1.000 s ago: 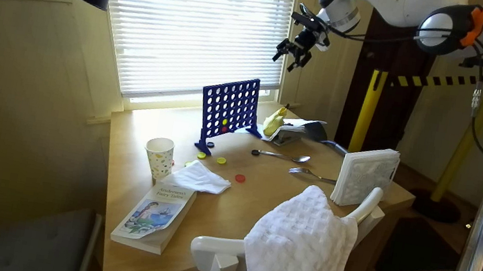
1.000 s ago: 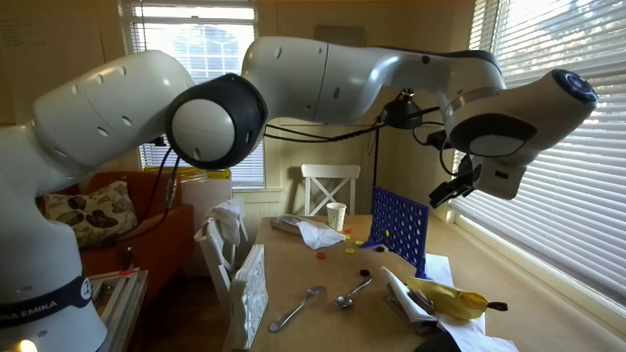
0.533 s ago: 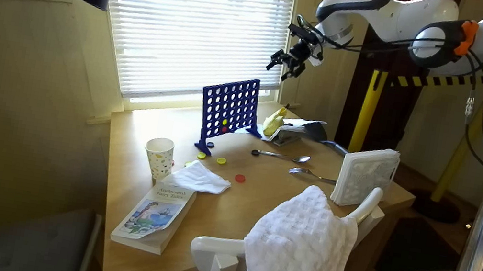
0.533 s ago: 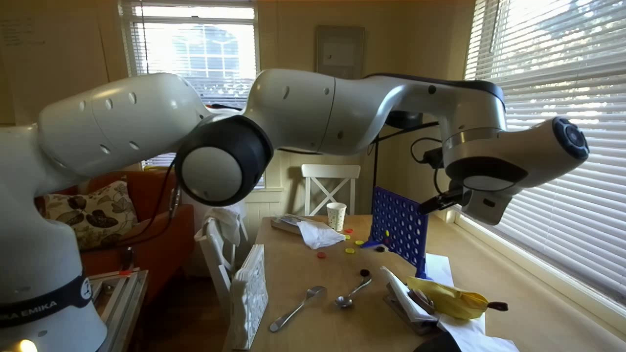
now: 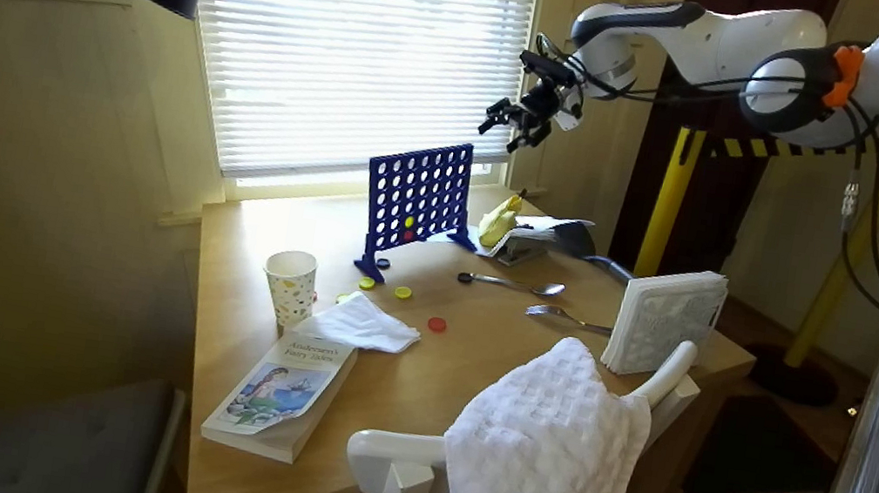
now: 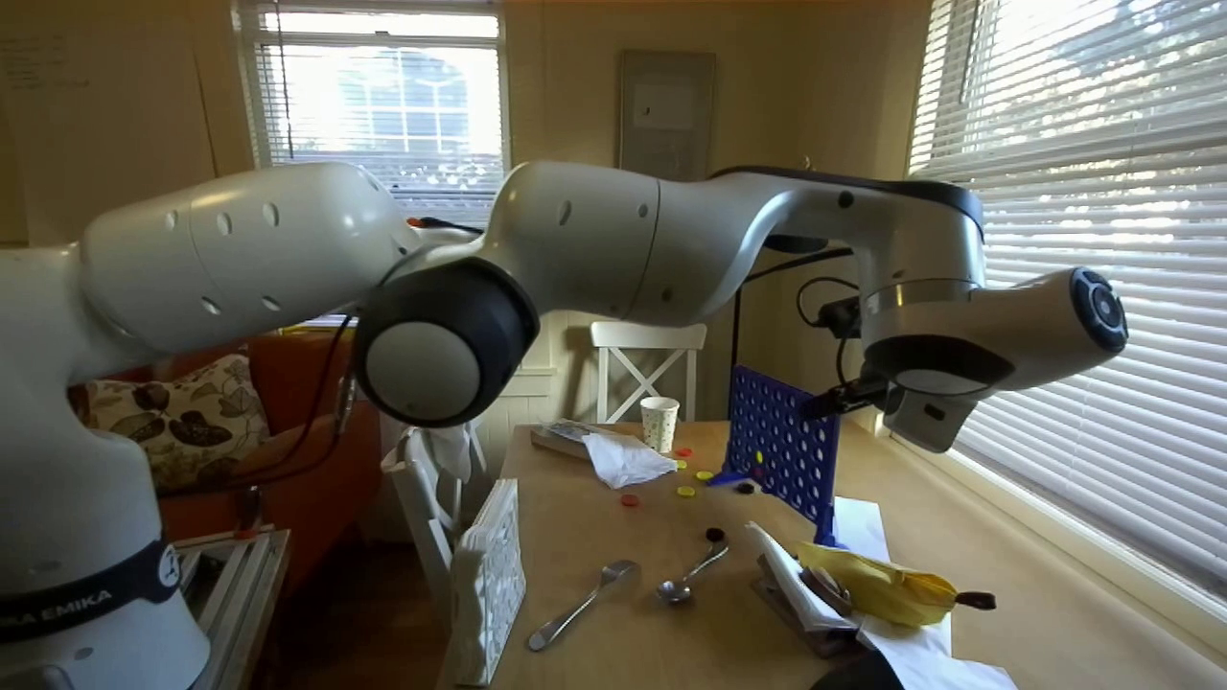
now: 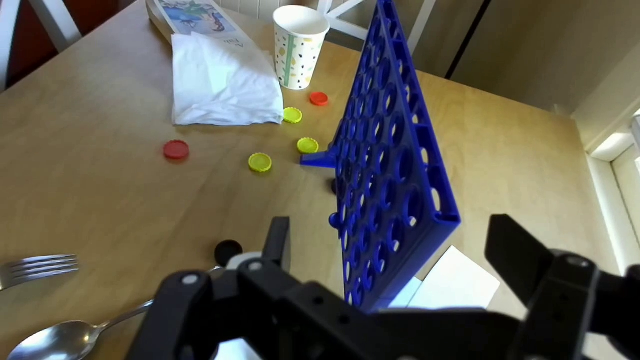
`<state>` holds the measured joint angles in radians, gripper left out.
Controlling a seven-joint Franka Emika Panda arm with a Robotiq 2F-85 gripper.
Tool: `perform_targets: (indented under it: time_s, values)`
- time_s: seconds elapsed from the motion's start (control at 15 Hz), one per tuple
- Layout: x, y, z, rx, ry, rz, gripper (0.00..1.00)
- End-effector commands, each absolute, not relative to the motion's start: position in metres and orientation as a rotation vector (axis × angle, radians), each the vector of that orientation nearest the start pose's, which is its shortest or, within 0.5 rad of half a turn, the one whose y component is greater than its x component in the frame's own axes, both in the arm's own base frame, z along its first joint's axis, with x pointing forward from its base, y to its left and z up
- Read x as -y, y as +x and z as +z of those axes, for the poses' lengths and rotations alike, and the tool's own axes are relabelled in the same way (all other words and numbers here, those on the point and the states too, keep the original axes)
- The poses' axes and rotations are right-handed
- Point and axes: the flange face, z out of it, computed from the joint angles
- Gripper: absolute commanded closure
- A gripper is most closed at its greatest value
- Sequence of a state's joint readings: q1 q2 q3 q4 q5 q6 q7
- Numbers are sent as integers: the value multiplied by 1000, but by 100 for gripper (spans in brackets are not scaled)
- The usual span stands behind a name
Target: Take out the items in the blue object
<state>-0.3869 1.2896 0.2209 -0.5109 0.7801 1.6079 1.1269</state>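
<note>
The blue grid (image 5: 420, 198) stands upright on its feet on the wooden table (image 7: 100, 195). In both exterior views a yellow disc (image 5: 409, 222) sits low in it, directly above a red disc (image 5: 408, 235); the wrist view looks steeply along the panel, and neither can be made out there. That view instead lays out the loose pieces: two red discs (image 7: 176, 150), three yellow discs (image 7: 260, 162), and a dark disc (image 7: 228, 252) by the handle end of a spoon (image 7: 65, 337). The gripper (image 7: 389, 227) has its fingers (image 7: 517, 257) spread wide, the grid's near end showing between them, yet an exterior view reveals a gap above the plastic. A book (image 5: 274, 397) reads "Andersen's Fairy Tales"; seen from the wrist, a napkin (image 7: 225, 82) covers part of that title. The band (image 6: 86, 609) on the arm (image 6: 594, 230) ends in "EMIKA", its start cut off by the frame edge. The paper cup (image 5: 289, 289) nearly hides one red disc in an exterior view. A fork (image 5: 561, 313) runs behind a white patterned stack (image 5: 666, 322), and a yellow pouch-like thing (image 6: 891, 585) lies near one foot of the grid.
</note>
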Motion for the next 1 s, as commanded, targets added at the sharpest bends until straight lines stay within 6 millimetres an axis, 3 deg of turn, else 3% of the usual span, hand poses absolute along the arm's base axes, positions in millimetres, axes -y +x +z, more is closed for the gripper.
perform_targets:
  time_s: [0.0,0.13,0.67,0.93]
  values:
    - [168,780,264,-1547,-1589,677,0]
    - [169,780,265,-1548,-1588,676,0]
    - [183,768,219,-1509,-1575,736,0]
    - [178,778,209,-1522,-1557,648,0]
